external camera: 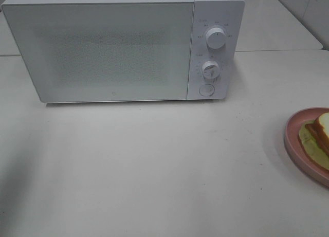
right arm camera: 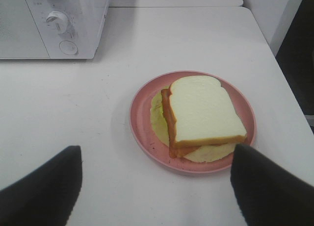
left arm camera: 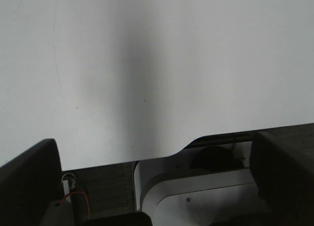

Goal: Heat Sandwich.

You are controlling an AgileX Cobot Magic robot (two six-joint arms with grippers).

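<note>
Your right gripper (right arm camera: 157, 187) hangs with jaws spread, empty, over the white table (external camera: 154, 170); the left gripper (left arm camera: 162, 187) is spread too. Just beyond, the sandwich (right arm camera: 203, 113) lies flat on the pink plate (right arm camera: 142, 123), its long axis running toward the shut microwave (external camera: 123, 47).

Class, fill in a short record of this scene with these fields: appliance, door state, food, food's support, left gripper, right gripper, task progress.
appliance: white microwave at the back of the table, two knobs on its right panel
door state: closed
food: sandwich, white bread, tan crust
food's support: pink plate, on the table to the right of the microwave
left gripper: left gripper open, over bare table, holds nothing
right gripper: right gripper open, near the plate, not touching it
task progress: sandwich not yet in the microwave
</note>
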